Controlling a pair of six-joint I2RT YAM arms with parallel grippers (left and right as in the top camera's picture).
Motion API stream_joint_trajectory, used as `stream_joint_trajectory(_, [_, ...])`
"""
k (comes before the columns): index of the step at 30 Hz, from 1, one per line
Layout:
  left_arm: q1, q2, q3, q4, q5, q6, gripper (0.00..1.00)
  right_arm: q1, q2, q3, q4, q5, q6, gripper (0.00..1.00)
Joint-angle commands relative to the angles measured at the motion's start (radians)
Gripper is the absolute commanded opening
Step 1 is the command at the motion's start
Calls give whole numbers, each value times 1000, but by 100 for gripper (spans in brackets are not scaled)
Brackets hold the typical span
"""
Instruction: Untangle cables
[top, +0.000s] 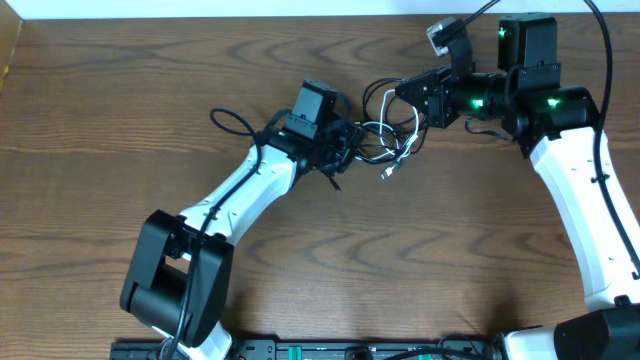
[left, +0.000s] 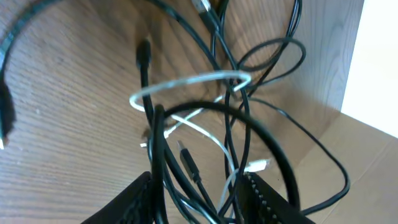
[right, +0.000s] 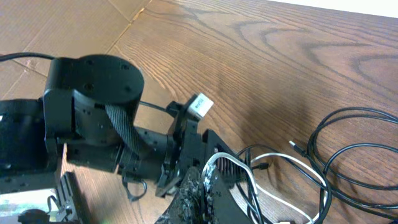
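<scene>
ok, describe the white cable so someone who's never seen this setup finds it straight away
On the wooden table, look at the tangle between the left gripper and the right gripper, toward the far edge. The white cable is a thin cord looping through that tangle, pinched at the right gripper. It is the only white cord; the black cable tangled with it is dark.

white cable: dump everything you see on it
Thin, flexible white cable, smooth plastic-looking jacket, small plug at one end. It forms loose loops over the table between the two arms, tangled with the black cable, whose strands cross its loops. One loop reaches the right gripper; whether it is pinched there is unclear. Part of it passes between the left gripper's fingers.
</scene>
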Motion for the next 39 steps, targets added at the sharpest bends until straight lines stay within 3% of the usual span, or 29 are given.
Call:
stream_joint_trajectory(1, [-35,12,9,-2,-3,-37,44,3,-5,9,0,-4,11,1])
stream_joint_trajectory(4, [-51,12,9,-2,-7,-51,40,3,-5,9,-2,-4,11,1])
stream_joint_trajectory(6, [-50,12,9,-3,-8,-36,10,3,-5,9,-5,-4,11,1])
stream_joint_trajectory(11, [-24,7,9,-84,-66,211,7,-13,-6,9,-21,128,13,1])
stream_joint_trajectory(14, [42,-26,9,-294,-192,394,7,-49,-17,9,-57,525,101,1])
stream_joint_trajectory(16, [129,-78,9,-422,-242,559,7,-105,-18,9,-135,908,213,1])
stream_joint_trajectory(18, [226,-150,9,-456,-212,756,8,-191,-18,9,-205,1032,259,1])
stream_joint_trajectory(20, [277,-198,9,-449,-78,854,7,-236,-18,9,-219,799,243,1])
stream_joint_trajectory(21, [293,-225,9,-426,63,901,7,-240,-16,8,-219,502,157,7])
stream_joint_trajectory(22, [288,-232,9,-395,176,930,8,-218,-15,7,-241,204,60,24])
stream_joint_trajectory(24, [260,-231,9,-317,386,966,7,-153,-14,5,-279,105,-32,49])
stream_joint_trajectory(26, [235,-232,9,-211,531,976,8,-47,-11,-10,-295,141,-98,49])
stream_joint_trajectory(30, [233,-232,9,-201,525,1022,7,7,45,-14,-293,155,63,61])
stream_joint_trajectory(36, [204,-230,9,-370,177,1036,8,103,224,-14,-256,43,108,56])
stream_joint_trajectory(39, [187,-230,9,-428,137,1062,8,147,279,-14,-157,57,113,54])
